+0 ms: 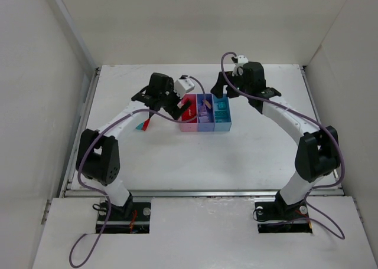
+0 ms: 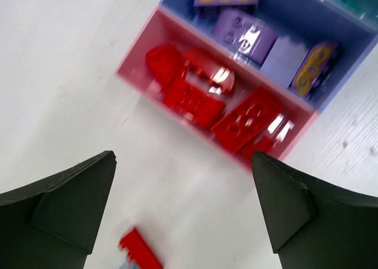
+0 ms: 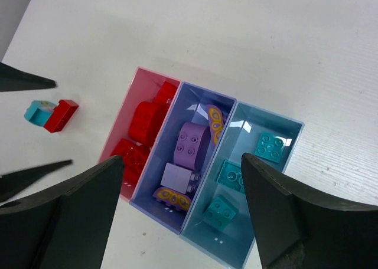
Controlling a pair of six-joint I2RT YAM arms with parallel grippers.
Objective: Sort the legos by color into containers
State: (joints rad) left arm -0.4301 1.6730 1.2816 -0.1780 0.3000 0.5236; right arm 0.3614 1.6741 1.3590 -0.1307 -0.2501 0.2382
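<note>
Legos: red ones (image 3: pixel 142 124) lay in the pink bin (image 3: pixel 155 74), purple ones (image 3: pixel 192 142) in the purple-blue bin (image 3: pixel 207 89), teal ones (image 3: pixel 270 145) in the light blue bin (image 3: pixel 269 117).
Loose bricks: a red brick (image 3: pixel 61 115) touched a teal brick (image 3: pixel 40 111) on the table (image 3: pixel 236 33), left of the bins.
Left gripper (image 2: pixel 183 163): fingers spread apart, empty, beside the pink bin.
Right gripper (image 3: pixel 182 160): fingers wide apart, empty, above the bins.

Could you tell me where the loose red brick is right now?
In the top view, the red brick lies on the table left of the pink bin, right beside a teal brick.
</note>
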